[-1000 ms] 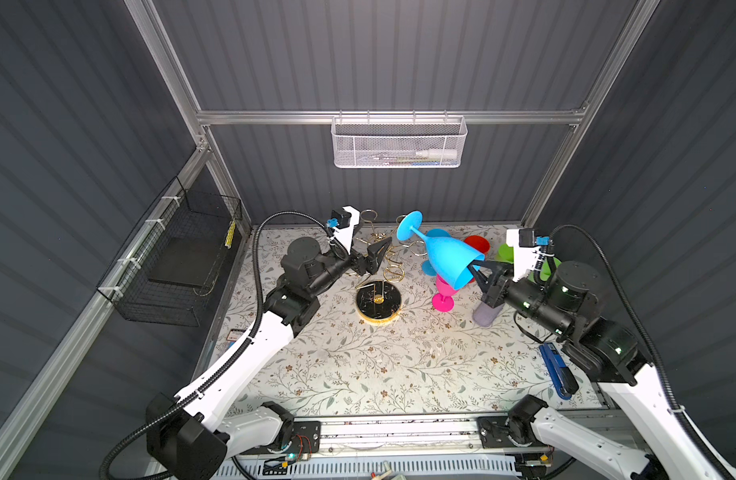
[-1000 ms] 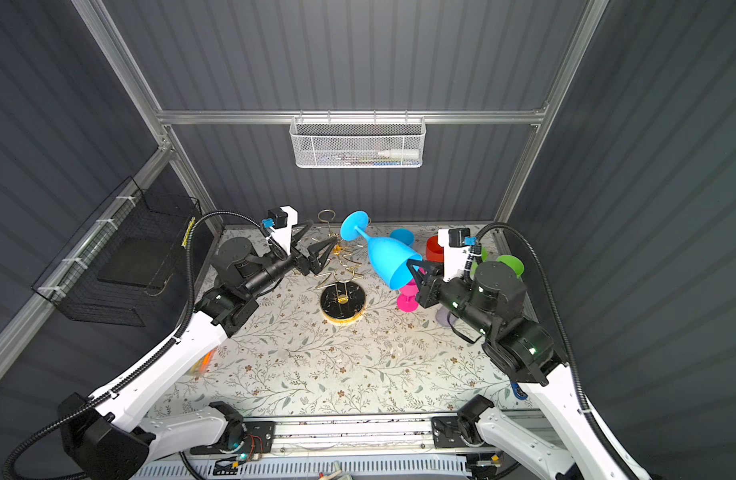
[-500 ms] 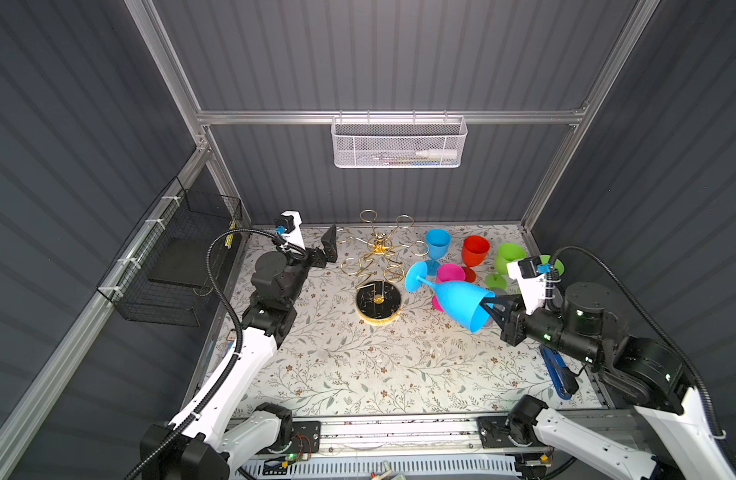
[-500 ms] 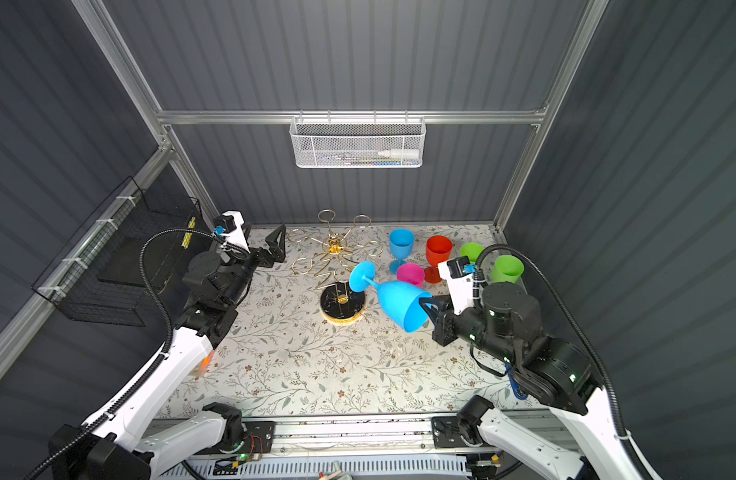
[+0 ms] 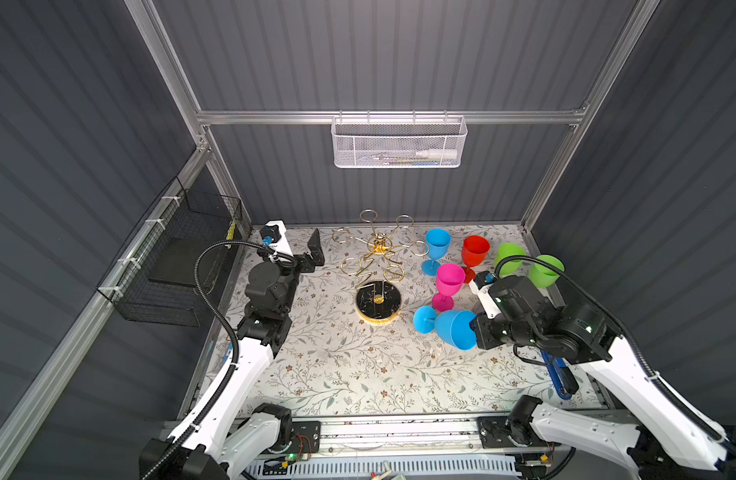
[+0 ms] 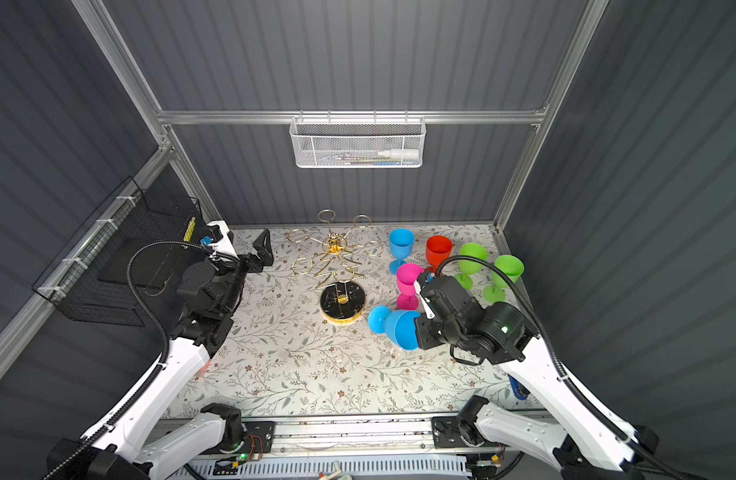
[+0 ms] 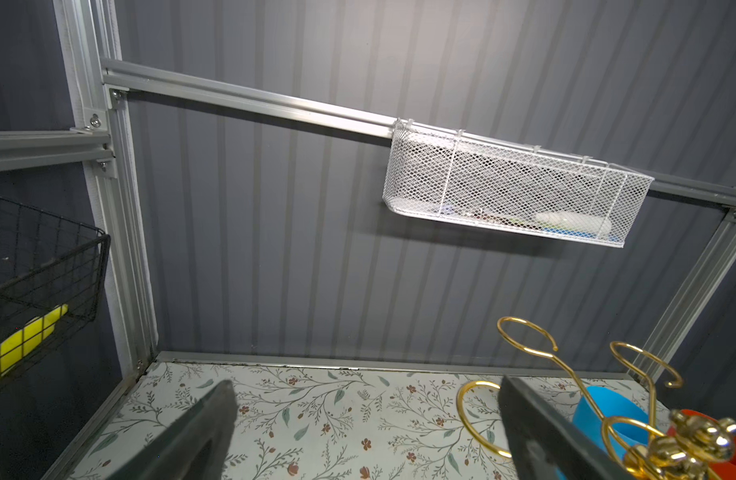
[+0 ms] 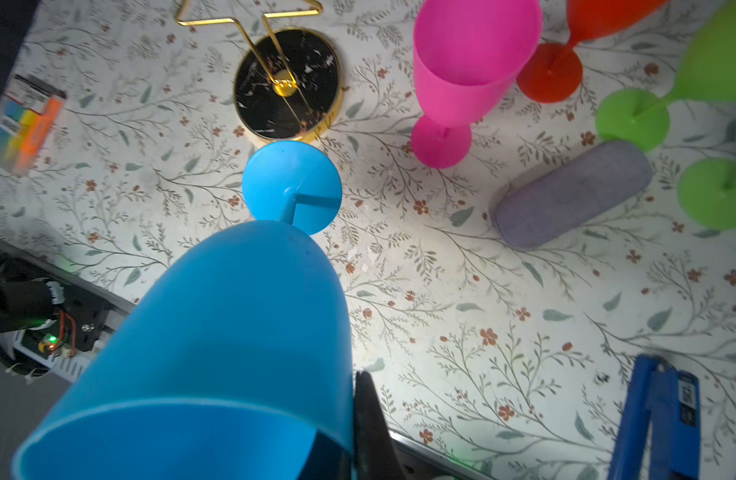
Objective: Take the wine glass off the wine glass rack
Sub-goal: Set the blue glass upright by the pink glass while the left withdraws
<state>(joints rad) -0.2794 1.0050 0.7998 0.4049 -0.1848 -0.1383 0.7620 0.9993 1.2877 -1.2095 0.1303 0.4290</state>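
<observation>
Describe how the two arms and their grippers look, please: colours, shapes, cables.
Both the left arm and the right arm have white links joined by round black joints. A black ribbed cable loops along each. The left gripper and right gripper have flat black fingers, each by a white camera block with a blue plug. A small green light glows on the right arm.

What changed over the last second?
The right gripper, shut on the blue wine glass, carried it down and forward, away from the wine glass rack. The left gripper, open, drew back left from the rack. The rack and the five standing glasses stayed put.
</observation>
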